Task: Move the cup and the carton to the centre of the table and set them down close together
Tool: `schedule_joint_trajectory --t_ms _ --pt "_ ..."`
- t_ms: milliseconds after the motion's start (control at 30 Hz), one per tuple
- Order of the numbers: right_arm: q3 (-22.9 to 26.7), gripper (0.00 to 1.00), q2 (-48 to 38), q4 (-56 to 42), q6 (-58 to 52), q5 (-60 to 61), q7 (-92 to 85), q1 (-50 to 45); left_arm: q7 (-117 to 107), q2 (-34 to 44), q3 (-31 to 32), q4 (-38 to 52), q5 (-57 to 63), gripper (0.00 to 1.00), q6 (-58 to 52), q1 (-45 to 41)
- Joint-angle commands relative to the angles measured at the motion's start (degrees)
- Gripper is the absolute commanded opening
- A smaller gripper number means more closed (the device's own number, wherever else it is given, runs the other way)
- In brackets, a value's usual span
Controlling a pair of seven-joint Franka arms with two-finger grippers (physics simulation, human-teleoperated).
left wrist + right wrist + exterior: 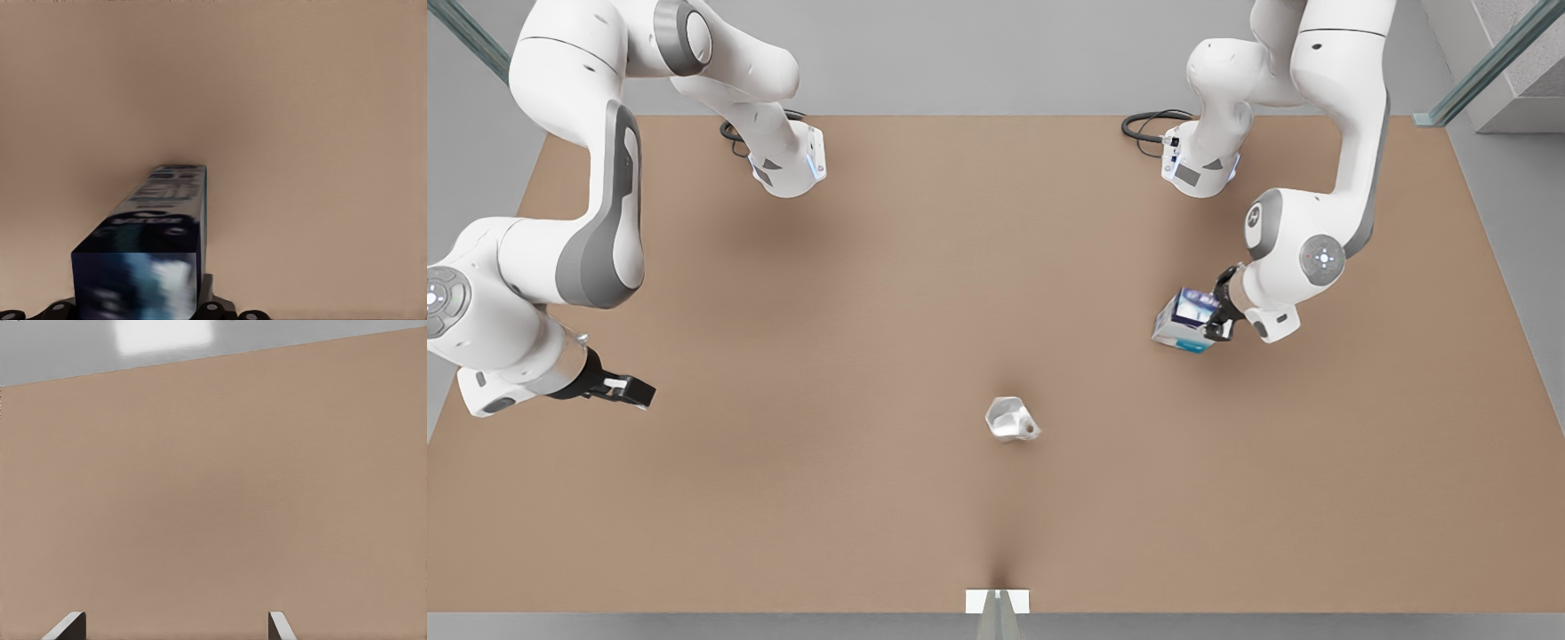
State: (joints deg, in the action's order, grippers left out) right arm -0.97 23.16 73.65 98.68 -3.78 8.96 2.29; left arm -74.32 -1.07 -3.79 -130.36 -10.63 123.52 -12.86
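The blue and white carton (1184,322) hangs tilted above the tan table (871,293), toward the front view's right. My left gripper (1211,316) is shut on it. In the left wrist view the carton (150,247) juts out from the fingers over bare tabletop. The pale faceted cup (1011,419) rests alone on the table near the middle, a little toward the front edge, well apart from the carton. My right gripper (639,391) waits low at the front view's left, open, with nothing between its dark fingertips (70,627).
Black cables (1149,124) lie by the arm bases along the back edge. A small white camera mount (997,601) sits at the middle of the front edge. Grey floor (67,353) shows past the table's edge in the right wrist view.
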Motion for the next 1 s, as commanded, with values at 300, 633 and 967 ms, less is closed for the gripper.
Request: schedule_joint_trajectory --t_ms 300,633,967 --pt "0.00 1.00 -0.04 -0.18 -0.07 0.00 0.00 0.09 -32.20 -15.09 14.16 31.04 -2.47 0.62 -12.69 -13.42" --pt "0.00 1.00 0.05 -0.27 0.02 0.09 0.00 0.09 -30.09 -19.49 12.40 31.75 4.74 0.66 -8.38 -13.86" --pt "0.00 1.00 0.13 -0.27 0.02 0.09 0.00 0.09 -30.36 -20.90 12.14 30.96 4.65 0.94 -3.02 -13.95"
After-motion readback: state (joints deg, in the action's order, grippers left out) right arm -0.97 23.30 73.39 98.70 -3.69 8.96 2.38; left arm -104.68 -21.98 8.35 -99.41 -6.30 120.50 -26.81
